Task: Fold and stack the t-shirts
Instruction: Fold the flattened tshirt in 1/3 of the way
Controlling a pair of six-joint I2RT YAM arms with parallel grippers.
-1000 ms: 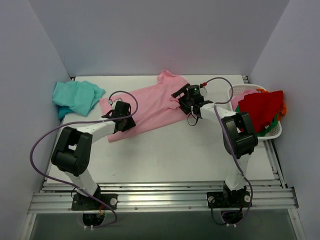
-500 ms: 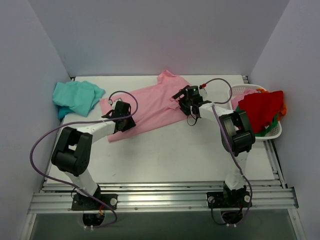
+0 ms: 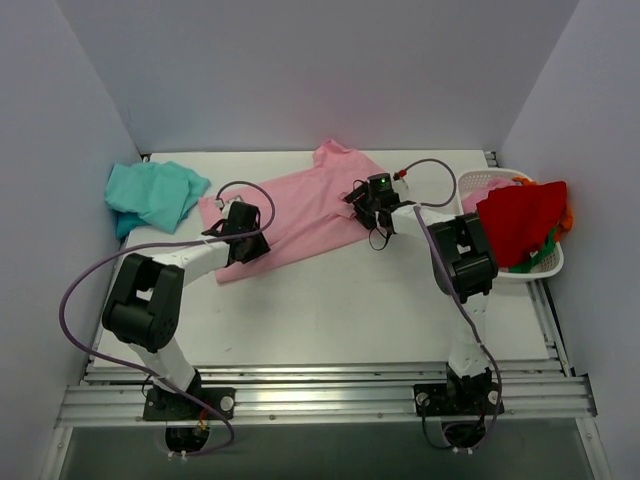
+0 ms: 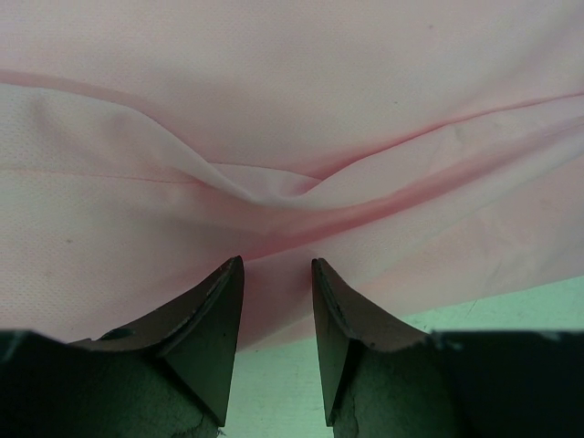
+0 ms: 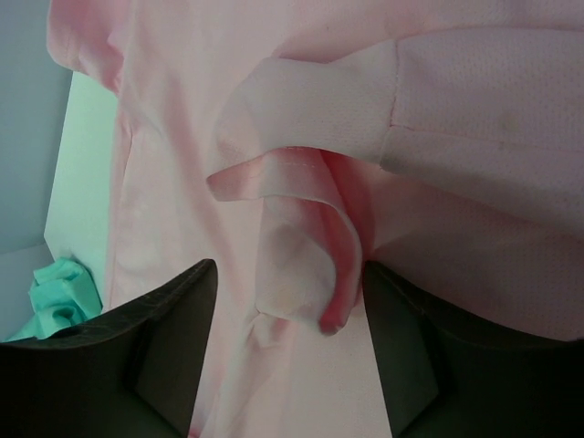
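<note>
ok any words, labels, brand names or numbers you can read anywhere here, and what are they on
None can be read in any view.
The pink t-shirt and the teal t-shirt are plain, with no print or tag showing.
The white basket and the red garment in it show no lettering.
Any marking on the arms is too small to make out.

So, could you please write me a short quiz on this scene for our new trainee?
1. True or false: the teal t-shirt lies bunched at the table's far left.
2. Which garment is the left hand on? A. pink t-shirt B. teal t-shirt C. red garment
3. Is the right hand open or shut?
Key: 1 true; 2 A; 3 open, fingers either side of a hemmed pink flap.
</note>
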